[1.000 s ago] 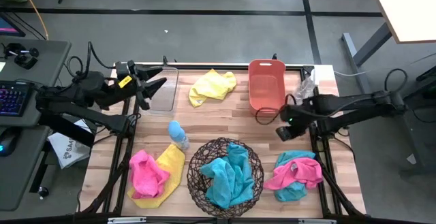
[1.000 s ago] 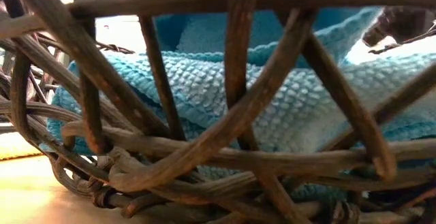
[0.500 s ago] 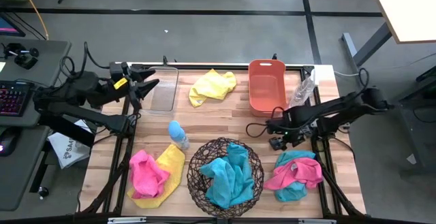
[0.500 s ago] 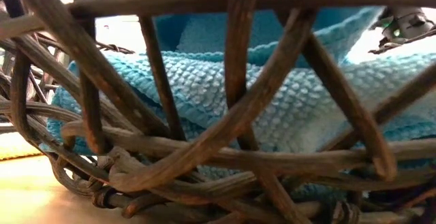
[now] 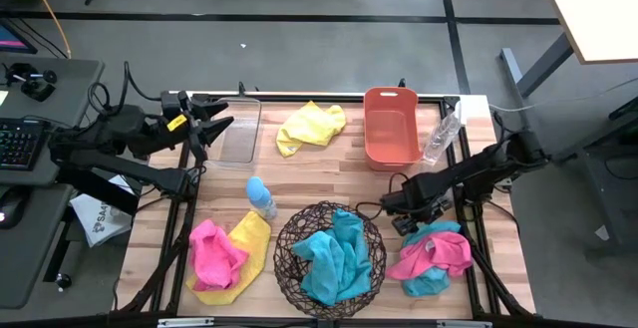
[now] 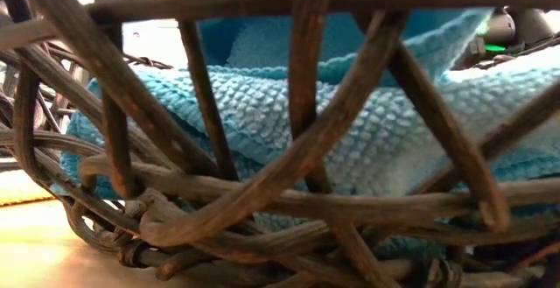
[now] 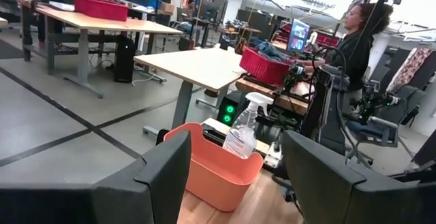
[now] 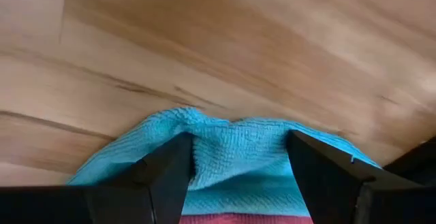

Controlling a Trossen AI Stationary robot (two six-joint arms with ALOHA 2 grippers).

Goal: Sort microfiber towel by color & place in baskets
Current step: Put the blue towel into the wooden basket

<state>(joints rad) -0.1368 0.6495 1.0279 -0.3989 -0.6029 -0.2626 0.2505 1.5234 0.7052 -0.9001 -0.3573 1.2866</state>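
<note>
A pile of a pink towel (image 5: 439, 251) on a teal towel (image 8: 238, 173) lies at the table's near right. My right gripper (image 8: 238, 149) is open and slants down over the teal towel's far edge, one finger on each side of a raised fold. The round wire basket (image 5: 289, 230) holds teal towels (image 6: 350, 122). A pink towel (image 5: 212, 253) lies on a yellow towel (image 5: 251, 240) at the near left. Another yellow towel (image 5: 311, 126) lies at the far middle. My left gripper (image 7: 235, 169) waits open, held level over the clear tub (image 5: 242, 134). My right gripper has its fingertips (image 8: 174, 157) low at the teal towel's far edge (image 8: 235, 132), coming from above at a slant. I cannot tell whether they touch the cloth. The towel lies slack on the table under the pink one.
The orange bin (image 5: 371, 134) stands at the far right with a clear spray bottle (image 5: 442, 136) beside it. A small light-blue bottle (image 5: 261, 198) stands left of the wire basket. Bare wood lies between the bin and the basket.
My right gripper has come down and toward the table's near edge, from beside the orange bin to the teal-and-pink pile, and has tipped more steeply downward. The towels have not moved.
</note>
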